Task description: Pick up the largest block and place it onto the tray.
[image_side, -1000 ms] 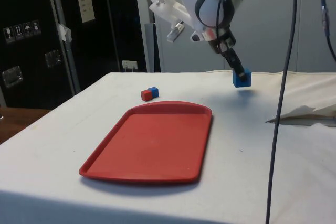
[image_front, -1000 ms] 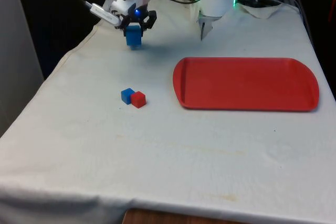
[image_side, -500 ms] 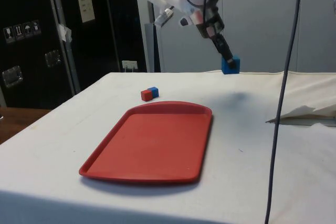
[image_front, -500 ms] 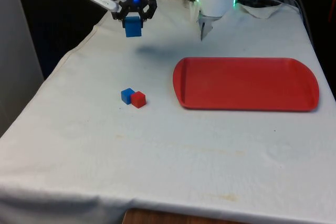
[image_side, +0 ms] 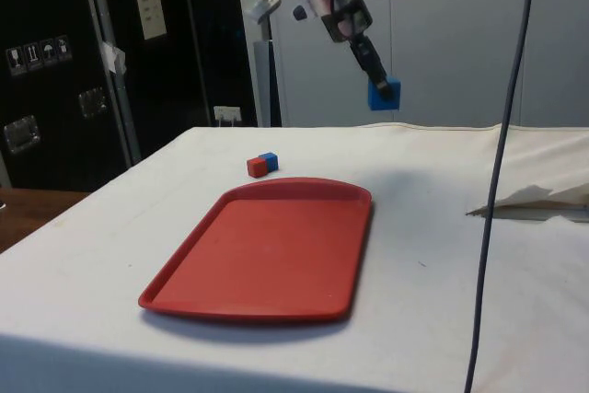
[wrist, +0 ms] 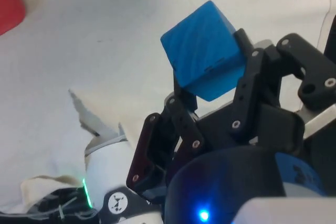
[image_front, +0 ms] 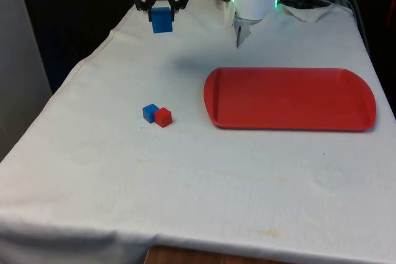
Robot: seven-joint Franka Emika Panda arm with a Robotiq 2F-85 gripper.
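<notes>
A: Large blue block (image_front: 162, 20) — where is it?

B: In the air, high above the counter (image_front: 185, 171), at the far end towards the front view's left. The jaws are closed on it, one finger on each side; the wrist view shows the block (wrist: 205, 51) tilted, a corner pointing away from the gripper (wrist: 210, 90).

A: And from the side?

B: The block (image_side: 384, 94) hangs from the gripper (image_side: 375, 80) well above the cloth, beyond the far end of the red tray (image_side: 267, 250).

A: Is it over the tray?

B: No. In the front view the tray (image_front: 289, 99) lies flat to the front view's right, well apart from the block, and a faint shadow on the cloth sits between them.

A: Anything else on the counter?

B: A small blue cube (image_front: 150, 112) and a small red cube (image_front: 163, 117), touching each other, near the counter's middle and to the left of the tray in the front view. In the side view the pair, red cube (image_side: 256, 167) and blue cube (image_side: 269, 161), rest just past the tray's far edge.
</notes>
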